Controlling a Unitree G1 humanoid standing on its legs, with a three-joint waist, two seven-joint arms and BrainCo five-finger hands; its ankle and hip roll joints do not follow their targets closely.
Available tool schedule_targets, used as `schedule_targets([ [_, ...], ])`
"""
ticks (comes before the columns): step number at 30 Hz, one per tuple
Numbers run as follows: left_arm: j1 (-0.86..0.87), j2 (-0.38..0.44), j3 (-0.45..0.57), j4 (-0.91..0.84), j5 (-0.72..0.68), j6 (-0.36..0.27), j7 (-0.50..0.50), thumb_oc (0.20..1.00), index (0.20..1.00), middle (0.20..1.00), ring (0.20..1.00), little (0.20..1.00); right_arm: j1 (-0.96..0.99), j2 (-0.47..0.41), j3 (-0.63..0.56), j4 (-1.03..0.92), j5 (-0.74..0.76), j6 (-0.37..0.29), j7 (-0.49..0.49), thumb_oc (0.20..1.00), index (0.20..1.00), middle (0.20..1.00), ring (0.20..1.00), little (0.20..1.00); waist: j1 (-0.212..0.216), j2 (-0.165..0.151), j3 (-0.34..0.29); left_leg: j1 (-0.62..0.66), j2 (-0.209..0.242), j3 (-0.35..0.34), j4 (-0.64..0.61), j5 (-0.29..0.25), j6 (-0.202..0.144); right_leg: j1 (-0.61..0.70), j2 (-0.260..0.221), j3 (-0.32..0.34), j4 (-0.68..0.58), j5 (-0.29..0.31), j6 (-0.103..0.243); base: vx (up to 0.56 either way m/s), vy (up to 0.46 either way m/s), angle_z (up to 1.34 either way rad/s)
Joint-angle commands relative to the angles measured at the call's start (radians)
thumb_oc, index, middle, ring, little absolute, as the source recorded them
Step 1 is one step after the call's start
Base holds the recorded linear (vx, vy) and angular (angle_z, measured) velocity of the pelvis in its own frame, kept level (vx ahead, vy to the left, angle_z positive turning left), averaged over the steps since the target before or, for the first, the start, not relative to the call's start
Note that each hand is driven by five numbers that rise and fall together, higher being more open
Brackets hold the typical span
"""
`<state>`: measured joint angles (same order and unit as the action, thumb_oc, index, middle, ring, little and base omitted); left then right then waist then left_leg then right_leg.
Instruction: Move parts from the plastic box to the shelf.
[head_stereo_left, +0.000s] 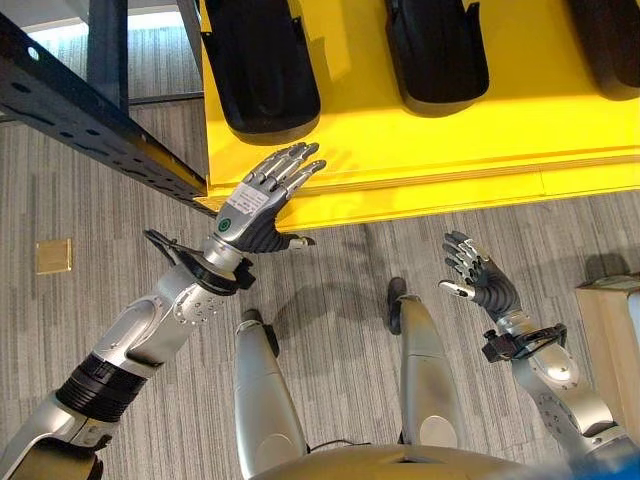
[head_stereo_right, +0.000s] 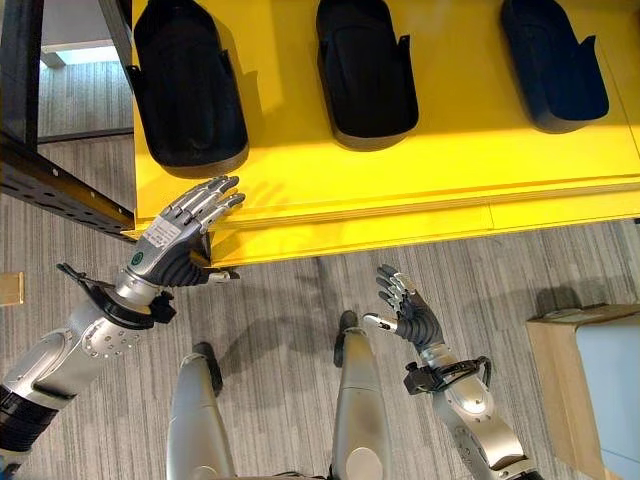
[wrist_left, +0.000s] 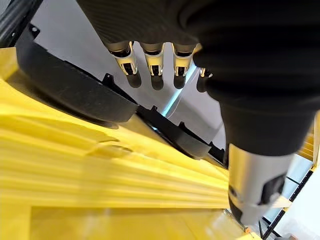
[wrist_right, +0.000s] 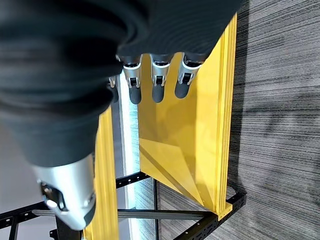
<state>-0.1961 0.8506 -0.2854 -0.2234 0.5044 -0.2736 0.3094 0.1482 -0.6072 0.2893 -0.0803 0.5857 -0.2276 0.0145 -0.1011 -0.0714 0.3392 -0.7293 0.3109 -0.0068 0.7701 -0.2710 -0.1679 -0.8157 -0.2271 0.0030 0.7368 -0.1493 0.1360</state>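
Observation:
Three black moulded parts (head_stereo_right: 190, 80) (head_stereo_right: 365, 70) (head_stereo_right: 555, 60) lie in a row on the yellow shelf (head_stereo_right: 400, 180). My left hand (head_stereo_left: 262, 205) is open, its straight fingers reaching over the shelf's front left corner, just short of the leftmost part (head_stereo_left: 262, 65). In the left wrist view its fingers (wrist_left: 152, 62) hold nothing, with that part (wrist_left: 70, 90) beyond them. My right hand (head_stereo_right: 410, 310) hangs open and empty above the floor, in front of the shelf's edge. Its fingers (wrist_right: 157, 75) are relaxed in the right wrist view.
A dark perforated rack beam (head_stereo_left: 90, 120) runs diagonally at the left, meeting the shelf's corner. A beige box (head_stereo_right: 585, 390) with a pale inside stands on the grey carpet at the right edge. A small tan square (head_stereo_left: 53, 256) lies on the floor at the left.

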Motion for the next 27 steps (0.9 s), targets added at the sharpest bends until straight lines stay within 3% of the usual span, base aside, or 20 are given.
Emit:
schedule_targets([
  [1,0.006,-0.008,-0.043,-0.002,0.037,-0.009,0.004,1.000,1.000,1.000,1.000,1.000,-0.020,-0.024,-0.008,-0.045,-0.005,-0.065,-0.007,1.000,1.000,1.000,1.000,1.000,-0.011,-0.011,-0.042,-0.084,-0.052,0.031,-0.056,0.117,0.092,0.027,-0.001,-0.019,0.003,0.007,-0.038,0.00,0.000,0.00],
  [12,-0.071,-0.081,-0.079,0.126,0.074,0.033,0.027,1.000,1.000,1.000,1.000,1.000,-0.022,-0.020,-0.014,-0.041,-0.002,-0.057,-0.011,1.000,1.000,1.000,1.000,1.000,-0.020,-0.014,-0.044,-0.091,-0.051,0.030,-0.048,0.115,0.092,0.016,0.004,-0.013,0.012,0.004,-0.043,0.01,-0.001,0.00],
  [13,-0.103,-0.099,-0.092,0.155,0.088,0.045,0.038,1.000,1.000,1.000,1.000,1.000,-0.024,-0.018,-0.010,-0.038,0.000,-0.054,-0.013,1.000,1.000,1.000,1.000,1.000,-0.024,-0.014,-0.051,-0.083,-0.048,0.025,-0.040,0.089,0.085,0.022,0.007,-0.011,0.023,-0.021,-0.038,0.09,-0.011,-0.01],
  [16,-0.142,-0.126,-0.113,0.205,0.100,0.064,0.047,1.000,1.000,1.000,1.000,1.000,-0.027,-0.014,-0.008,-0.031,0.001,-0.052,-0.018,1.000,1.000,1.000,1.000,1.000,-0.027,-0.015,-0.048,-0.094,-0.047,0.028,-0.038,0.111,0.092,0.010,0.006,-0.014,0.023,-0.003,-0.045,-0.02,0.001,-0.01],
  [18,-0.181,-0.161,-0.139,0.265,0.101,0.080,0.055,1.000,1.000,1.000,1.000,1.000,-0.029,-0.009,-0.001,-0.024,0.010,-0.047,-0.018,1.000,1.000,1.000,1.000,1.000,-0.031,-0.016,-0.057,-0.084,-0.044,0.024,-0.032,0.085,0.084,0.018,0.010,-0.008,0.033,-0.026,-0.040,0.05,-0.007,-0.05],
  [19,-0.185,-0.163,-0.142,0.269,0.102,0.080,0.057,1.000,1.000,1.000,1.000,1.000,-0.029,-0.009,-0.003,-0.025,0.011,-0.047,-0.018,1.000,1.000,1.000,1.000,1.000,-0.029,-0.017,-0.051,-0.094,-0.044,0.028,-0.034,0.109,0.091,0.009,0.008,-0.011,0.027,-0.005,-0.047,0.01,-0.008,-0.05],
  [22,-0.209,-0.197,-0.161,0.331,0.104,0.105,0.056,1.000,1.000,1.000,1.000,1.000,-0.033,-0.006,0.003,-0.022,0.014,-0.043,-0.017,1.000,1.000,1.000,1.000,1.000,-0.033,-0.017,-0.059,-0.081,-0.043,0.026,-0.032,0.085,0.082,0.018,0.010,-0.010,0.035,-0.027,-0.041,-0.02,-0.002,0.00],
  [23,-0.210,-0.198,-0.161,0.332,0.105,0.104,0.057,1.000,1.000,1.000,1.000,1.000,-0.033,-0.007,0.002,-0.022,0.014,-0.044,-0.017,1.000,1.000,1.000,1.000,1.000,-0.033,-0.018,-0.054,-0.091,-0.043,0.030,-0.034,0.109,0.089,0.010,0.008,-0.013,0.030,-0.006,-0.048,0.00,0.000,0.00],
  [27,-0.216,-0.220,-0.179,0.380,0.106,0.115,0.055,1.000,1.000,1.000,1.000,1.000,-0.036,-0.007,0.004,-0.019,0.013,-0.043,-0.019,1.000,1.000,1.000,1.000,1.000,-0.035,-0.018,-0.054,-0.090,-0.041,0.029,-0.038,0.111,0.087,0.012,0.008,-0.014,0.028,-0.006,-0.048,0.00,0.000,-0.01],
])
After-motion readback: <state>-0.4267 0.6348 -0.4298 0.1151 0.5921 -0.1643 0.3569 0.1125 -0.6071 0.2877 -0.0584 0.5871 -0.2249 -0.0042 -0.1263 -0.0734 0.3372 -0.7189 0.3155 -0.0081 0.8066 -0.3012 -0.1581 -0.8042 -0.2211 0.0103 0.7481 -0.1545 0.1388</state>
